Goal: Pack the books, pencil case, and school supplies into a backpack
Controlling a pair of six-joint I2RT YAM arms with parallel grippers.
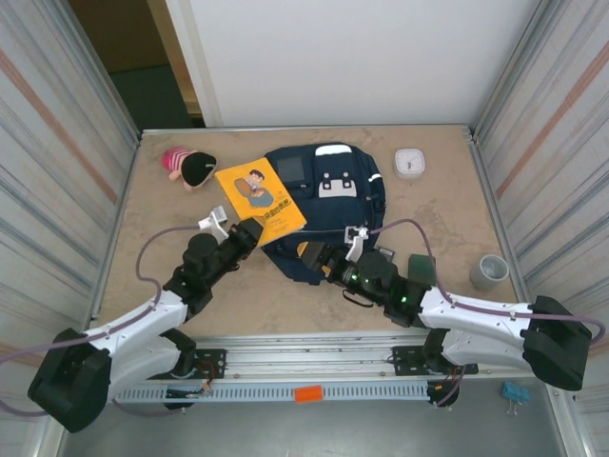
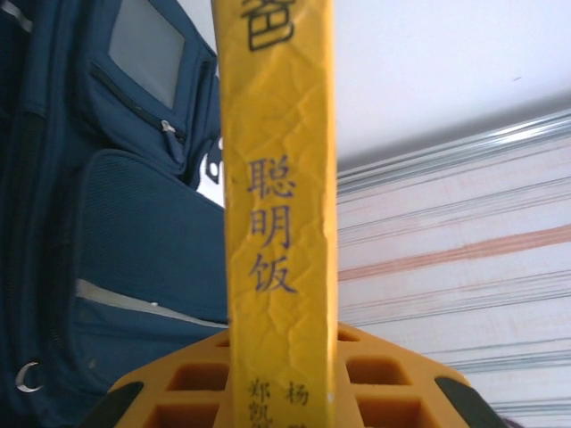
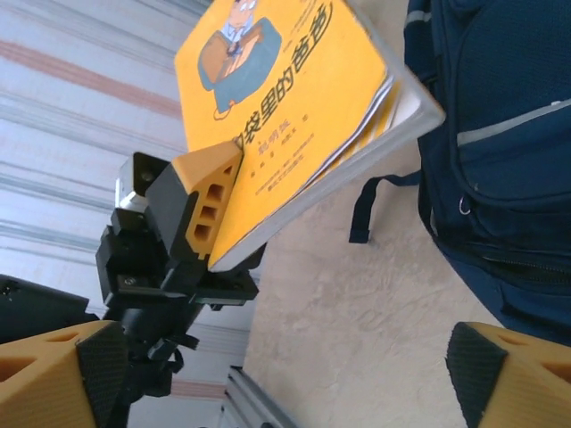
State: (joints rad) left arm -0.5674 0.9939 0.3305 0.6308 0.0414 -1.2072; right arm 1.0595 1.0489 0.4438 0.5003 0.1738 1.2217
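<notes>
Gaping wide and gripping nothing with the right gripper (image 1: pixel 314 255) at lower centre. Just to its left, pinching the near corner of the yellow book (image 1: pixel 262 197) between the narrowed jaws of the left gripper (image 1: pixel 249 234). Holding that book tilted beside the navy backpack (image 1: pixel 366 190), farther back at upper centre.

The yellow book (image 2: pixel 278 223) carries dark blue Chinese characters. In the left wrist view 聪明饭 runs down its middle, with a larger character above it cut off by the frame and small 郑 and 杨 below. In the right wrist view its cover reads 袋里的爸爸 along the right side.
</notes>
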